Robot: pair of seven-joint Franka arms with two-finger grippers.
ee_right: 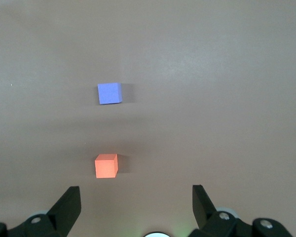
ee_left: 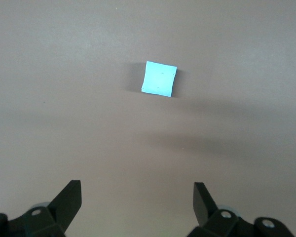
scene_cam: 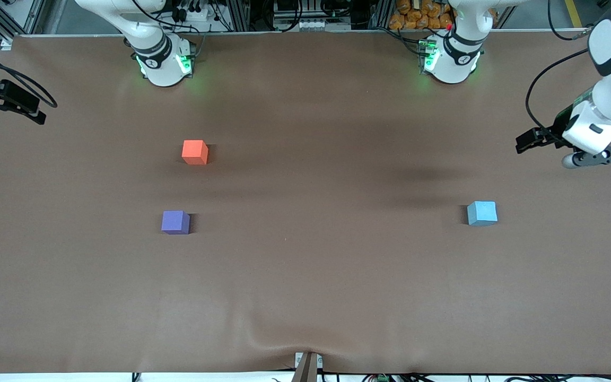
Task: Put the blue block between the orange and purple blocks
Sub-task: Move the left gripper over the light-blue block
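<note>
I see a plain brown table (scene_cam: 305, 276), a sky-blue block (scene_cam: 482, 213), an orange-red block (scene_cam: 195, 152), a violet-purple block (scene_cam: 175, 222), all unpatterned

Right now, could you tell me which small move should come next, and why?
Probably lower the left gripper, open and empty, toward the blue block, which sits alone at the left arm's end of the table. The orange block and purple block wait apart at the right arm's end, with an open gap between them; the right gripper hangs open above them.
</note>
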